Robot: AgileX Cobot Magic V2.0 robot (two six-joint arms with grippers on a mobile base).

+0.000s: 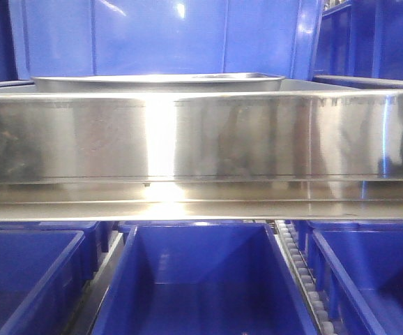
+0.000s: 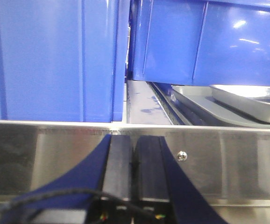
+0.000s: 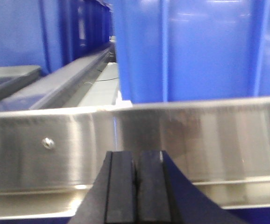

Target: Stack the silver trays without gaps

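In the front view one silver tray (image 1: 158,82) lies on the shelf behind the broad steel rail (image 1: 201,136), in front of a blue bin. The left wrist view shows two silver trays (image 2: 252,103) at the right beyond the rail, the upper one resting tilted in the lower one (image 2: 195,106). My left gripper (image 2: 134,140) is shut with nothing in it, low in front of the rail and left of the trays. My right gripper (image 3: 136,156) is also shut and empty in front of the rail. A grey tray edge (image 3: 9,77) shows at far left.
Large blue bins (image 1: 160,35) stand on the shelf behind and beside the trays. Open blue bins (image 1: 201,279) sit below the rail, with a roller track (image 1: 302,272) between two of them. The rail carries screws (image 2: 182,155).
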